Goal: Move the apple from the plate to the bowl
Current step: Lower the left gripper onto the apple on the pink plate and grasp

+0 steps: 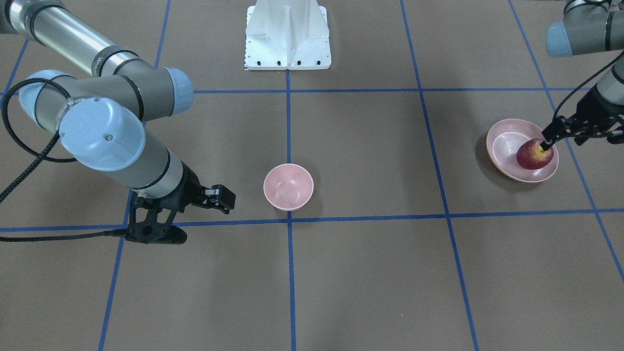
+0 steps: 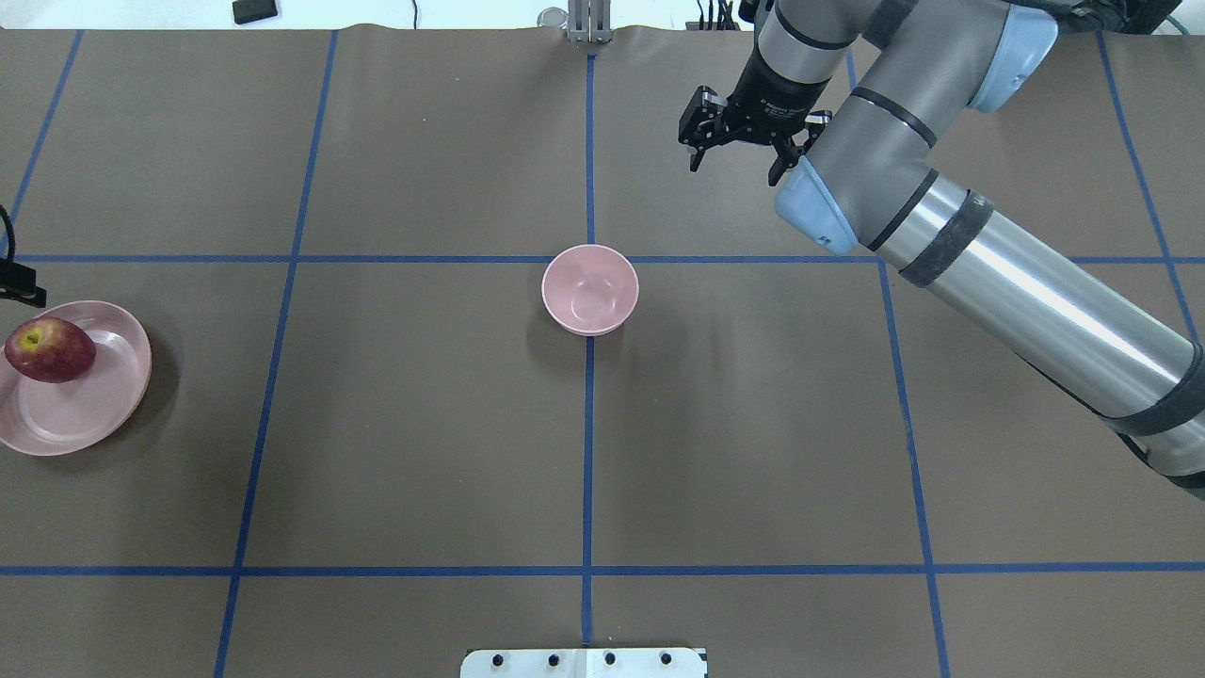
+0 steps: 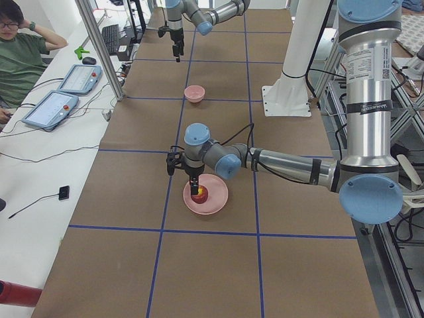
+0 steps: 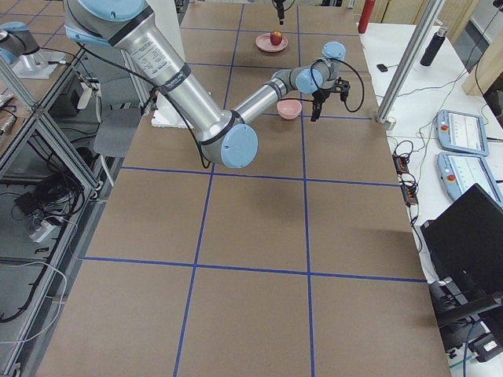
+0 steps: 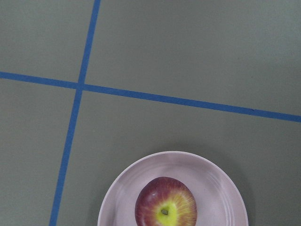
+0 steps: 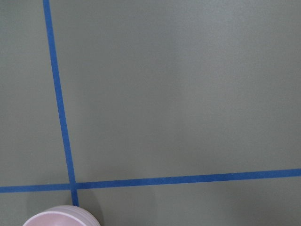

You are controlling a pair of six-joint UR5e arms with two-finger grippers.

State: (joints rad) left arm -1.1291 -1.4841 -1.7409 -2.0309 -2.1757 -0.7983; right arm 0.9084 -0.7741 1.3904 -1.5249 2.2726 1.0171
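Note:
The dark-red apple [image 1: 535,154] with a yellow stem patch lies on the wide pale-pink plate [image 1: 502,146] at the table's left end. It also shows in the overhead view [image 2: 49,349] and the left wrist view [image 5: 165,202]. My left gripper [image 1: 560,139] hangs open just above the apple, with one fingertip [image 1: 547,144] over the apple's top. The small deep pink bowl [image 2: 589,289] stands empty at the table's middle. My right gripper [image 2: 736,169] is open and empty, beyond the bowl on its right.
The white robot base [image 1: 287,36] stands at the table's robot side. Blue tape lines cross the brown table cover. An operator [image 3: 20,53] sits beside two tablets at a side desk.

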